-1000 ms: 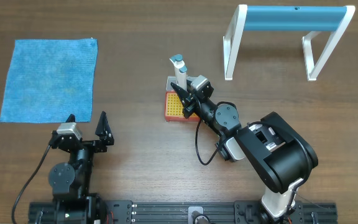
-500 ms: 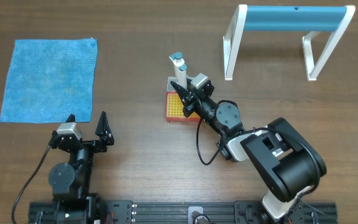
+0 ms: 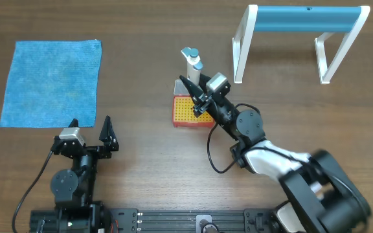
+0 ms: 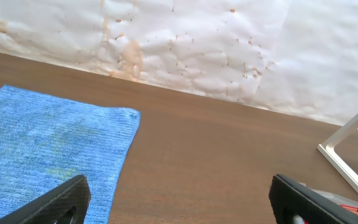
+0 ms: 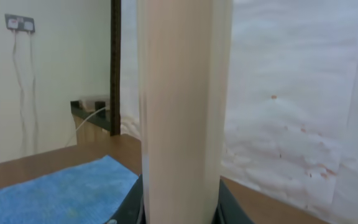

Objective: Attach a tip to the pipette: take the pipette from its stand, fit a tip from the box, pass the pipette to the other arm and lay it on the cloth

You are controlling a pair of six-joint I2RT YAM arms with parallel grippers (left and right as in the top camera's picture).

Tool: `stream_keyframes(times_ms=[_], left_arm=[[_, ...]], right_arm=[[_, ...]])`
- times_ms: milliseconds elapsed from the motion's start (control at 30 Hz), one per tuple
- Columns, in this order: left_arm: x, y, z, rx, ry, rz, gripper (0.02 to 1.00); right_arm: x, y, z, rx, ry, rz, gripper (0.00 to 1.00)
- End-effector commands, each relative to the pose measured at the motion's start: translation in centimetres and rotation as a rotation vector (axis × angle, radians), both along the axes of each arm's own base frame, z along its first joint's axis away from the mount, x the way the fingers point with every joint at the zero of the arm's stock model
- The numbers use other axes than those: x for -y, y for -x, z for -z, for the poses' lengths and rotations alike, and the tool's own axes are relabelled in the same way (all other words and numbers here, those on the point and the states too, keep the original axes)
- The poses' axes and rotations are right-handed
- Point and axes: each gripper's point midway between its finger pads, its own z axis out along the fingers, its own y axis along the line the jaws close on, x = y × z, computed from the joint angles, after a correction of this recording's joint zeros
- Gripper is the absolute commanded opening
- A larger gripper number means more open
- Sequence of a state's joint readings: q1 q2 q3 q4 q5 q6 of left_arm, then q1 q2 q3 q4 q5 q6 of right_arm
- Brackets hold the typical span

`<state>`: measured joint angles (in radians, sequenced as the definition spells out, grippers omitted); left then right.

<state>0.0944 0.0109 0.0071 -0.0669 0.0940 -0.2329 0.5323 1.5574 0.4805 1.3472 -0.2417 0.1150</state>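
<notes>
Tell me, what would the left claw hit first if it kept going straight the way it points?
Most likely the blue cloth: the left gripper, open, points up the table toward the cloth's near right corner. It might just miss and slide along bare wood beside it; depth is unclear.

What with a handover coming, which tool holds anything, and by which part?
The right tool holds the pipette by its body; the left tool holds nothing.

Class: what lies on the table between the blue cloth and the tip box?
Bare tabletop, seen in the top view; nothing rests between the cloth and the tip box.
</notes>
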Motion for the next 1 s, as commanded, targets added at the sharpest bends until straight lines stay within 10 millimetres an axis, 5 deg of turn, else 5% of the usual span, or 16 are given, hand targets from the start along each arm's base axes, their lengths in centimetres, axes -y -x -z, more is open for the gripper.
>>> stream_keyframes(times_ms=[33, 267, 600, 1000], left_arm=[[0.2, 0.0, 0.1, -0.001, -0.008, 0.009, 0.928], [0.2, 0.0, 0.1, -0.001, -0.008, 0.009, 0.928], [0.2, 0.0, 0.1, -0.001, -0.008, 0.009, 0.928], [0.2, 0.0, 0.1, -0.001, -0.008, 0.009, 0.928]], right_arm=[[1.0, 2.1, -4.7, 0.030, -0.004, -0.011, 0.082], [1.8, 6.0, -6.2, -0.059, 0.067, -0.087, 0.080], [2.8, 11.4, -3.2, -0.311, 0.209, -0.270, 0.080], [5.2, 9.2, -3.2, -0.325, 0.191, -0.137, 0.077]])
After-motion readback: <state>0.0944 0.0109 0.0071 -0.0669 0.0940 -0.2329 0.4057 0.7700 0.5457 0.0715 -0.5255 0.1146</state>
